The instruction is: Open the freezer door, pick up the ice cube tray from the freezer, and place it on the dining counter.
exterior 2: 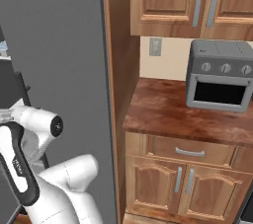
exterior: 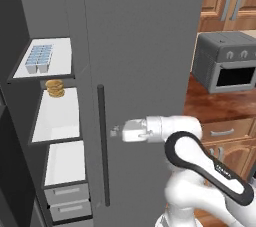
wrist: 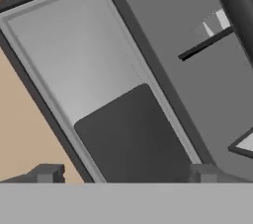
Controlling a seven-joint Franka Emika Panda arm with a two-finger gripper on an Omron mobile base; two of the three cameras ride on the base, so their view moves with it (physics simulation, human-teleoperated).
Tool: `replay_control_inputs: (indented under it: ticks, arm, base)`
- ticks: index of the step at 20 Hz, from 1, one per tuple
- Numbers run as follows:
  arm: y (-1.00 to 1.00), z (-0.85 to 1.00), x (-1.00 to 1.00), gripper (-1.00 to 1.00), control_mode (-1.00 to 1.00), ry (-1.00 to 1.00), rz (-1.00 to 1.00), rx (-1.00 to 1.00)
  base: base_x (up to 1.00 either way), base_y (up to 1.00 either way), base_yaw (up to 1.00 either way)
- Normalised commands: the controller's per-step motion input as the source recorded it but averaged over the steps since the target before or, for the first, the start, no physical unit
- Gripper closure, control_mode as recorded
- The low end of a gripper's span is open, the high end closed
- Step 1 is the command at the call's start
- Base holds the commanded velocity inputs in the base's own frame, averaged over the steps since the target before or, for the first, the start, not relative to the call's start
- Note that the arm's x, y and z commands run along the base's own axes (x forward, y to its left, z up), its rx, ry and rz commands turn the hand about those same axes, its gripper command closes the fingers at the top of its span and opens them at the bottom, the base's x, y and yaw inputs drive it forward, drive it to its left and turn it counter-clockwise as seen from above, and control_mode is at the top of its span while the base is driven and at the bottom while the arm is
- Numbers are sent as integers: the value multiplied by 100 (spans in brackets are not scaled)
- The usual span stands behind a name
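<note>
One ice cube tray (exterior: 39, 56), white with a grid of pale-blue cubes, is being shown on the top shelf of the open freezer (exterior: 55, 116), with a stack of round golden-brown food (exterior: 55, 88) on the shelf below and two grey drawers (exterior: 67, 201) at the bottom. It is being judged light and rigid but slick and loosely loaded, best taken across its narrow width at mid-length and kept level so that no cubes are spilled. The gripper (exterior: 114, 132) is being held with fingers wide apart and nothing between them, just beside the dark bar handle (exterior: 102, 146) of the plain grey door. From the left base view the shelves and tray are being revealed; from the right base view a wood-topped cabinet (exterior 2: 188, 119) and toaster oven (exterior 2: 220, 75) are being shown instead, while in the hand view the freezer door (wrist: 99, 90) with its black dispenser panel (wrist: 133, 134) is being seen swung open.
</note>
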Motion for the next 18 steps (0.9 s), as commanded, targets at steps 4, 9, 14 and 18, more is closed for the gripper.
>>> replay_control_inputs:
  ticks: [4,9,14,18]
  arm:
    - [-82,60,-24,-100,-100,10,-32,-16]
    - [-89,54,-25,-100,-100,2,-29,-22]
    - [-77,37,-40,-100,-100,-2,-28,-29]
    - [-49,18,-36,-100,-100,-11,-27,-38]
  base:
    - [0,0,0]
    - [0,0,0]
    - [0,0,0]
    - [0,0,0]
